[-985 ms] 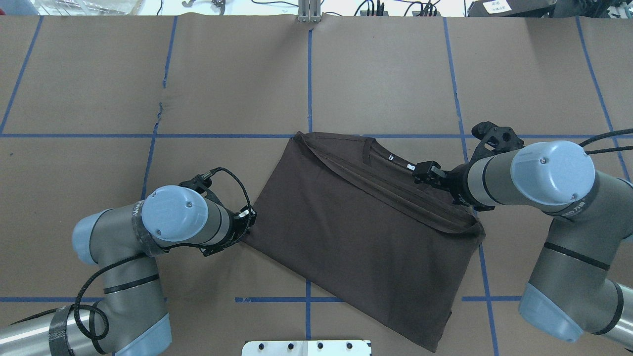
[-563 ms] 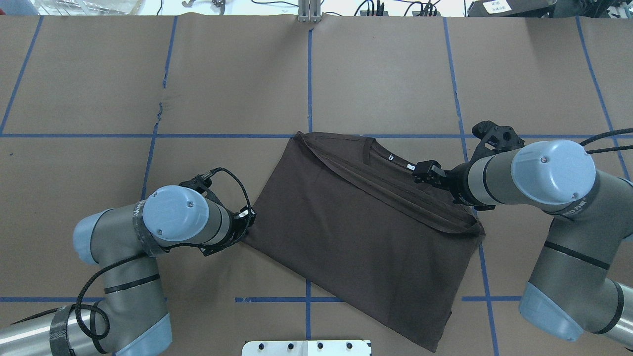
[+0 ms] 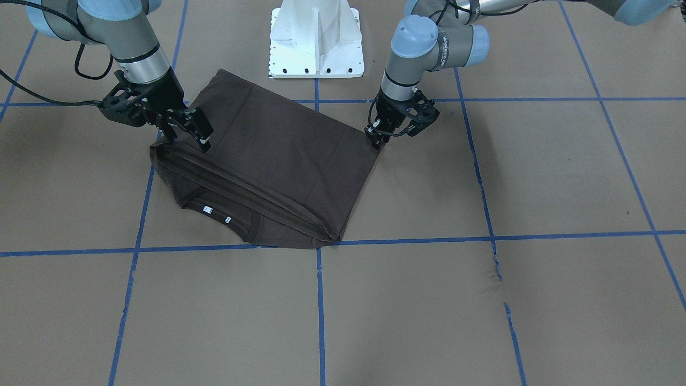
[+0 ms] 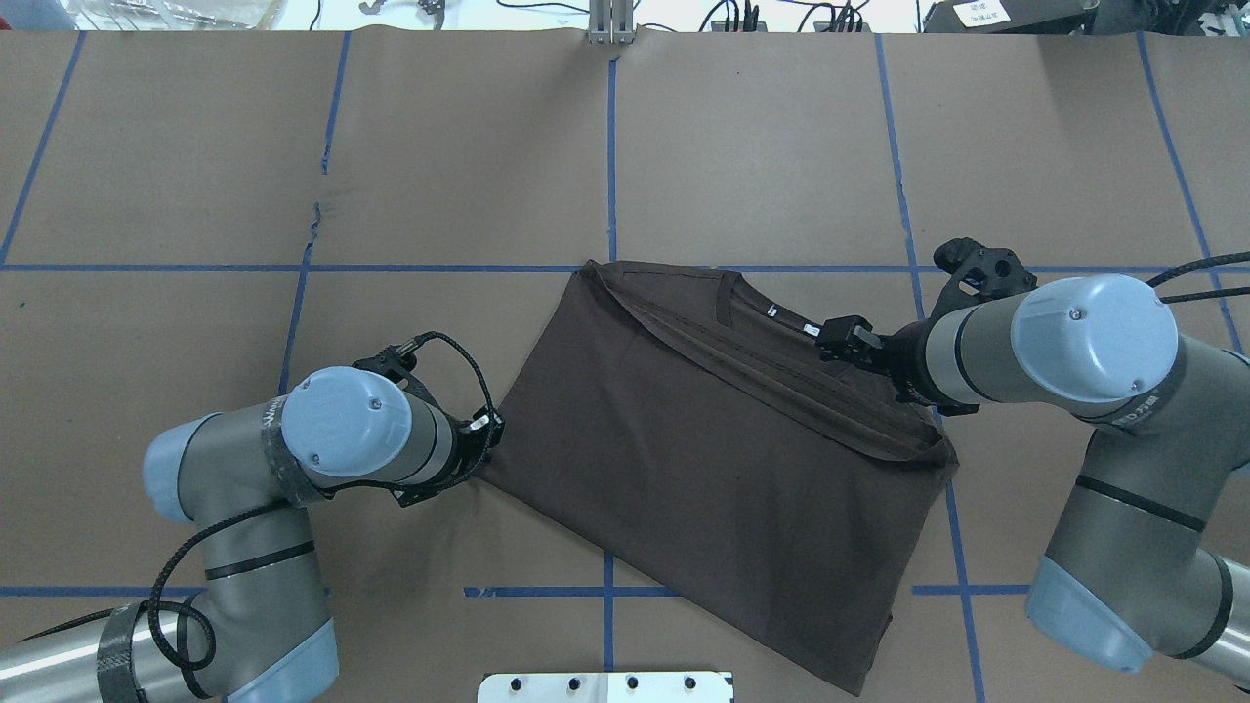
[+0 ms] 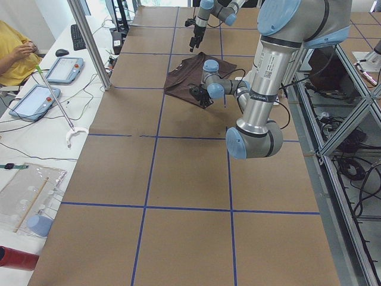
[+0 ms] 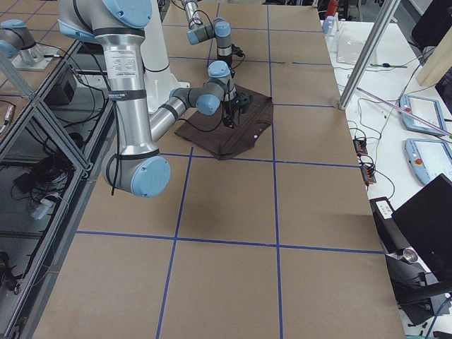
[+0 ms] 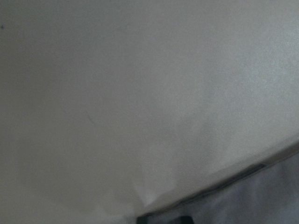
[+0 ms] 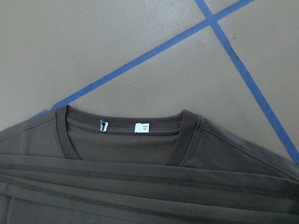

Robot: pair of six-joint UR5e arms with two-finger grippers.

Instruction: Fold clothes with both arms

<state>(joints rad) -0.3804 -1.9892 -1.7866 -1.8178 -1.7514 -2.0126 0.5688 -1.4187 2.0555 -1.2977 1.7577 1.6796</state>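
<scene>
The dark brown T-shirt (image 3: 278,155) lies folded on the brown paper table, with its hem laid up near the collar (image 8: 121,140) and white tags (image 8: 142,127). It also shows in the overhead view (image 4: 723,469). My right gripper (image 3: 188,138) is open and hovers over the folded hem by the collar (image 4: 838,342), its fingers apart. My left gripper (image 3: 375,138) is down at the shirt's side corner (image 4: 488,437), very close to the table. Its jaws look narrow, and I cannot tell whether they hold cloth.
The white base pedestal (image 3: 316,43) stands just behind the shirt. Blue tape lines (image 4: 610,146) grid the paper, which has a small tear (image 3: 496,268). A side desk with tablets (image 5: 36,98) and a seated person (image 5: 12,53) is beyond the table's edge.
</scene>
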